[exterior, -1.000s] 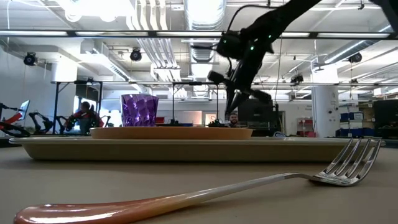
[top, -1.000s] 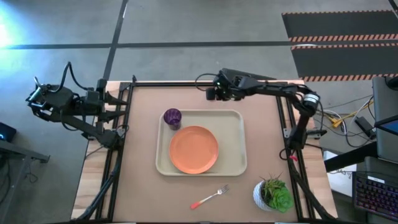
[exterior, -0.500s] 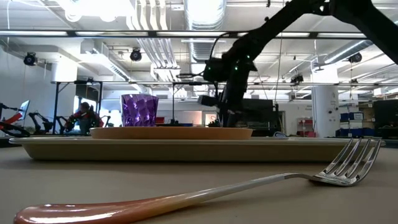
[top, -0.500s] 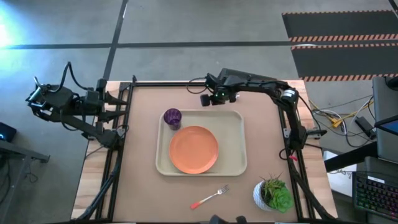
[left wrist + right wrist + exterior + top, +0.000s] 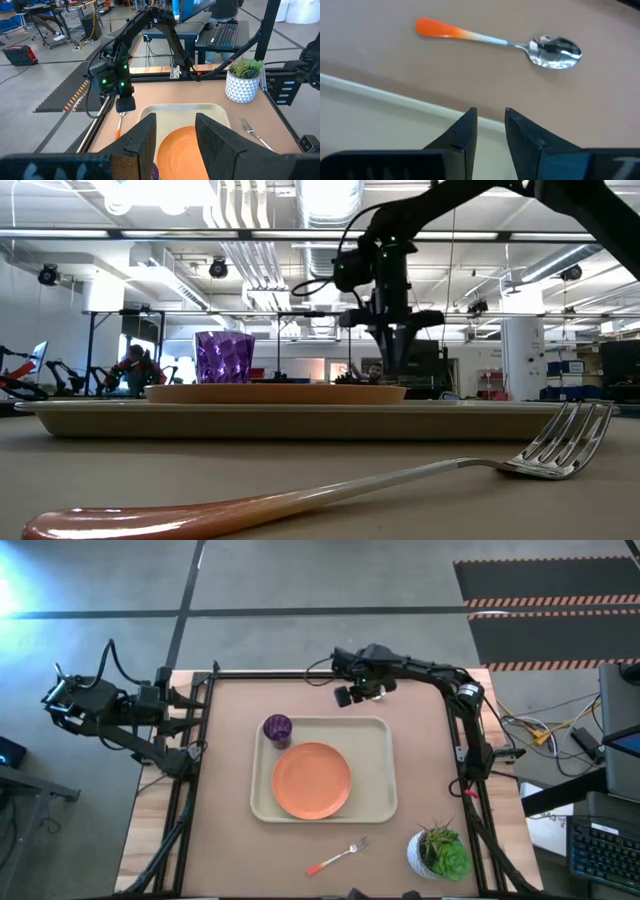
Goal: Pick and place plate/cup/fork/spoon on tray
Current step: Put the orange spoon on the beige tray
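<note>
Spoon [image 5: 500,41] lies flat on table [image 5: 420,760], just beyond tray [image 5: 385,802] far rim. Light, stiff, slick metal; I judge mid-handle best. My right gripper [image 5: 489,131] hovers above, fingers narrowly parted, empty.

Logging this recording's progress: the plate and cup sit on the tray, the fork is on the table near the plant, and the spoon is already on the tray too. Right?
Not quite. The spoon lies on the bare table just outside the tray rim, as the right wrist view shows, with the right end effector above it. The plate and cup are on the tray, and the fork lies on the table near the plant.
</note>
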Controlling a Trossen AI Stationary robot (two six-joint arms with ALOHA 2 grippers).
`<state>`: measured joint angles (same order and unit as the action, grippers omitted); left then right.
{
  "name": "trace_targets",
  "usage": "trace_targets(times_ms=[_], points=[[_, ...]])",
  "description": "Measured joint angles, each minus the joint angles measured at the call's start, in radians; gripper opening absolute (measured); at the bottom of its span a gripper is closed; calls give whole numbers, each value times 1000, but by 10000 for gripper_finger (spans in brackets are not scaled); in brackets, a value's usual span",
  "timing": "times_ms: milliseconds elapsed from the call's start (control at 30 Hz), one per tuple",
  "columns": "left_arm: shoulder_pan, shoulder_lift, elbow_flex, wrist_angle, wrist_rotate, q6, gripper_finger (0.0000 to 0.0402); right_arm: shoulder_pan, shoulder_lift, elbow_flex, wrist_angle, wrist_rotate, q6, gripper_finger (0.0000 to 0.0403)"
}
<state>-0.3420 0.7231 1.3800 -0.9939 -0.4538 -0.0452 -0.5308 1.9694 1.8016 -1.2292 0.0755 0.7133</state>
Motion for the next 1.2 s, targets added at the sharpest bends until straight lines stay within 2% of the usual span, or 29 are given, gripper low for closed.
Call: trace_targets(times_ms=[133,267,533,633,767,967,1200], points=[[0,0,0,0,0,0,120,-7,2,-23,59,4,-7,73],[0,1,0,0,0,0,120,-28,2,-23,74,-16,-58,80],[0,1,0,7,0,-1,120,-61,2,-18,43,-163,-421,107],[0,3,0,23,0,-1,120,-78,2,1,-23,-166,-533,109],[0,5,0,42,0,-1,120,-106,2,55,-137,-160,-629,109],[0,25,0,43,-37,-2,120,-155,21,169,-199,-161,-716,109],[0,62,0,43,-78,-27,120,-165,181,325,-325,-192,-876,109]])
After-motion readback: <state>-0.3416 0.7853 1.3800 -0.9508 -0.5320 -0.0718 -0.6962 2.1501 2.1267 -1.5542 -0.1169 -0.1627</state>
